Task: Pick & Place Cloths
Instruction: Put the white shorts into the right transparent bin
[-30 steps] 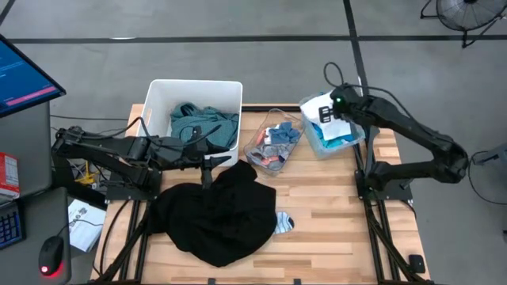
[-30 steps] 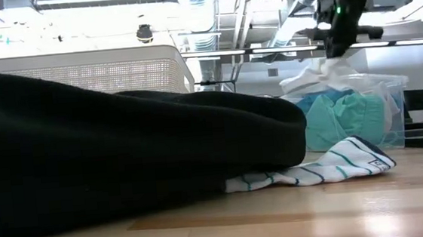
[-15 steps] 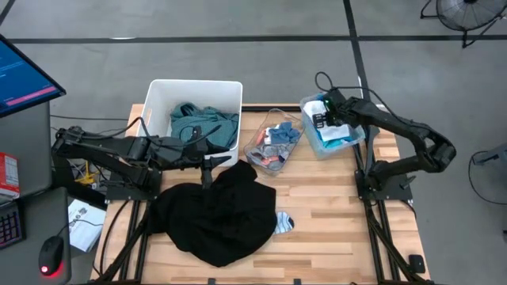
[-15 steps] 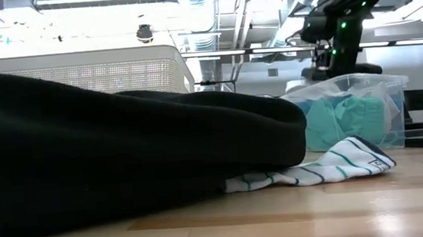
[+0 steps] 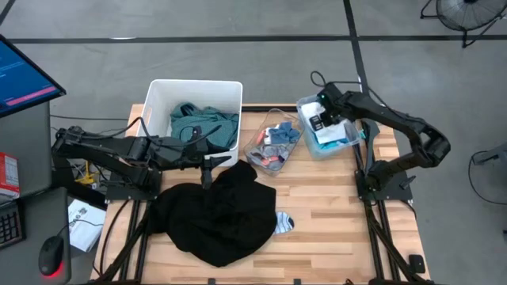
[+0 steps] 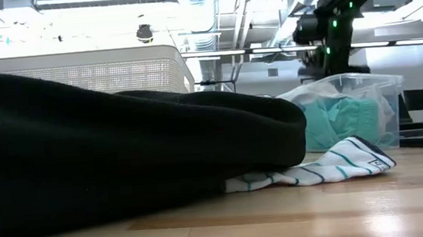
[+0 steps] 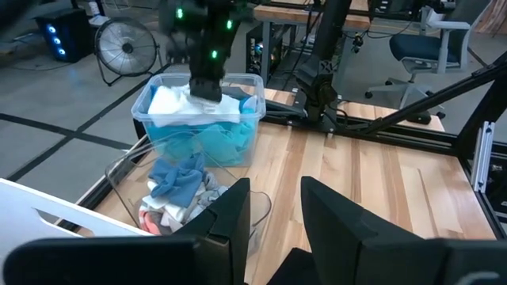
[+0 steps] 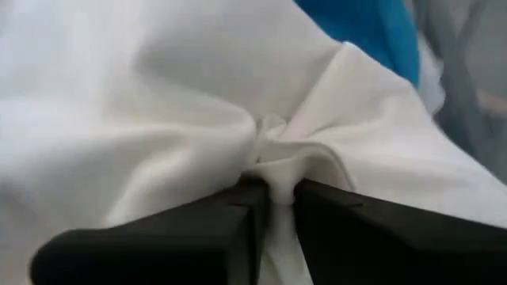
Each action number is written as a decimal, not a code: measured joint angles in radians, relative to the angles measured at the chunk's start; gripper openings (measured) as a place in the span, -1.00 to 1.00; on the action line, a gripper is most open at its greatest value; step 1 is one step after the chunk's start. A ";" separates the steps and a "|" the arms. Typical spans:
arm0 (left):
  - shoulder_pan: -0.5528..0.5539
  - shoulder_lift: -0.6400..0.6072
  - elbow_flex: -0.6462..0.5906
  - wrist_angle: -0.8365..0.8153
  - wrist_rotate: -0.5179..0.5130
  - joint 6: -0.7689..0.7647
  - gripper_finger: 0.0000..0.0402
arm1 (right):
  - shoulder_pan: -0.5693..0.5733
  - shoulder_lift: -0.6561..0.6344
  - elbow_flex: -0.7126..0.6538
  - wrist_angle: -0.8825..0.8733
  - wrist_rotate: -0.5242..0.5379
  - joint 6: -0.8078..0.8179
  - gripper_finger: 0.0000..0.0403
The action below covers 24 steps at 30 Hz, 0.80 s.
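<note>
My right gripper (image 5: pixel 319 120) reaches down into the clear bin (image 5: pixel 354 142) at the table's far right and is shut on a white cloth (image 7: pixel 178 103). That cloth lies on top of a bright cyan shirt (image 5: pixel 339 141). My left gripper (image 7: pixel 273 210) is open and hovers over the far edge of the large black garment (image 5: pixel 214 214), which is spread on the table. A white sock with teal stripes (image 6: pixel 329 166) pokes out from under the garment. A teal-green shirt (image 5: pixel 202 123) lies in the white bin (image 5: pixel 154 95). My right gripper pinches a bunched fold of the white cloth (image 8: pixel 273 154) between its two fingers (image 8: pixel 206 218), coming from above and pointing down. Creases run out from the pinch. The rest of the cloth lies on the cyan shirt inside the bin.
A second clear bin (image 5: pixel 255 152) between the other two holds small blue, white and grey pieces. The bare wood near the table's right and near edges (image 5: pixel 333 222) is free. A monitor (image 5: pixel 24 75) and a mouse (image 5: pixel 50 255) sit off the table's left side.
My right gripper has come down into the clear bin and moved a little toward the table's left. The white cloth, which bulged above the bin's rim a second ago, has gone down with it onto the cyan shirt.
</note>
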State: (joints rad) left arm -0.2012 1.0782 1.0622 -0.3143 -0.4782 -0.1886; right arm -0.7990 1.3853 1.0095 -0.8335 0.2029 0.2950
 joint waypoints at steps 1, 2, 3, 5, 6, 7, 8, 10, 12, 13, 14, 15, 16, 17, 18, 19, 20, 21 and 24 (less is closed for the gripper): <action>0.000 0.000 0.000 0.000 0.001 0.000 -0.51 | 0.001 -0.014 0.024 -0.021 -0.012 -0.048 -0.70; 0.000 0.000 0.000 0.000 0.001 0.000 -0.51 | 0.001 -0.027 0.048 -0.051 -0.022 -0.099 -0.68; 0.000 0.000 0.000 0.000 0.001 0.000 -0.51 | 0.001 -0.040 0.072 -0.087 -0.031 -0.148 -0.65; 0.000 0.000 0.000 0.000 0.001 0.000 -0.51 | 0.001 -0.062 0.123 -0.158 -0.034 -0.242 -0.57; 0.000 0.000 0.000 -0.001 0.001 0.000 -0.51 | 0.000 -0.072 0.146 -0.192 -0.035 -0.293 -0.52; 0.000 0.000 0.000 0.000 0.000 0.000 -0.51 | 0.000 -0.083 0.166 -0.222 -0.037 -0.348 -0.46; 0.000 0.000 0.000 0.000 0.001 0.000 -0.51 | 0.000 -0.093 0.182 -0.244 -0.038 -0.418 -0.39; 0.000 0.000 0.000 0.000 0.000 0.001 -0.51 | 0.004 -0.109 0.208 -0.246 -0.041 -0.579 -0.26; 0.000 0.000 0.000 0.000 0.000 0.007 -0.51 | 0.023 -0.126 0.228 -0.245 -0.046 -0.721 -0.16; 0.000 0.000 0.000 0.000 0.000 0.008 -0.51 | 0.035 -0.131 0.234 -0.234 -0.043 -0.784 -0.14; 0.000 0.000 0.000 0.000 0.000 0.008 -0.51 | 0.047 -0.132 0.238 -0.213 -0.041 -0.842 -0.13; 0.000 0.000 0.000 0.000 0.000 0.008 -0.51 | 0.058 -0.132 0.240 -0.189 -0.041 -0.890 -0.14; 0.000 0.000 0.000 0.000 0.000 0.008 -0.51 | 0.068 -0.129 0.240 -0.174 -0.041 -0.926 -0.16; 0.000 0.000 0.000 0.000 0.000 0.008 -0.51 | 0.075 -0.123 0.240 -0.161 -0.041 -0.951 -0.20; 0.000 0.000 0.000 0.000 0.000 0.008 -0.51 | 0.079 -0.112 0.241 -0.156 -0.040 -0.969 -0.26; 0.000 0.000 0.000 0.000 0.000 0.008 -0.51 | 0.078 -0.096 0.241 -0.162 -0.036 -0.980 -0.33; 0.000 0.000 0.000 0.000 0.000 0.008 -0.51 | 0.073 -0.076 0.240 -0.175 -0.029 -0.987 -0.41; 0.000 0.000 0.000 0.000 0.000 0.008 -0.51 | 0.066 -0.052 0.240 -0.189 -0.025 -0.988 -0.51; 0.000 0.000 0.000 0.000 0.000 0.008 -0.51 | 0.045 0.033 0.240 -0.211 -0.029 -0.982 -0.86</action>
State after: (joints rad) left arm -0.2012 1.0782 1.0621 -0.3145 -0.4782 -0.1808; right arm -0.7537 1.4184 1.2495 -1.0442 0.1738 -0.6865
